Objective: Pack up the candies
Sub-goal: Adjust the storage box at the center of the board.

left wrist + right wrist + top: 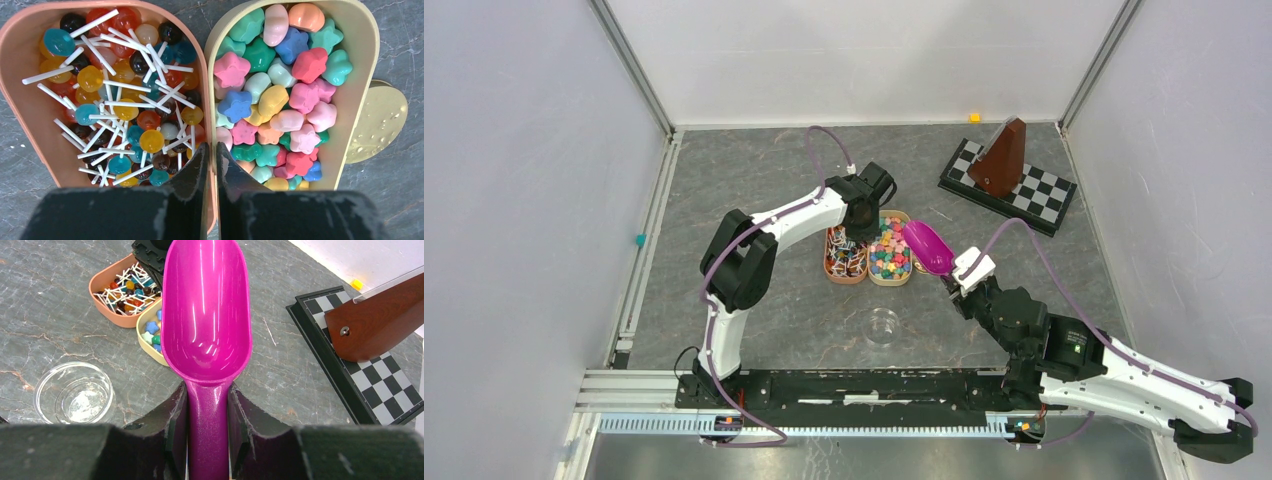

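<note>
Spillage risk: right gripper (pixel 207 405) clamps empty scoop (pixel 206 315) beside tray (pixel 360 50) of candies (pixel 280 100); left gripper (pixel 212 160), closed, pinches tray's rim; digging could slip it.

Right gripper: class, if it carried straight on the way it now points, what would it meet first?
The right gripper holds a magenta scoop that leads, so its lip would probably pass above the cream tray of star candies and reach the left gripper first.
</note>
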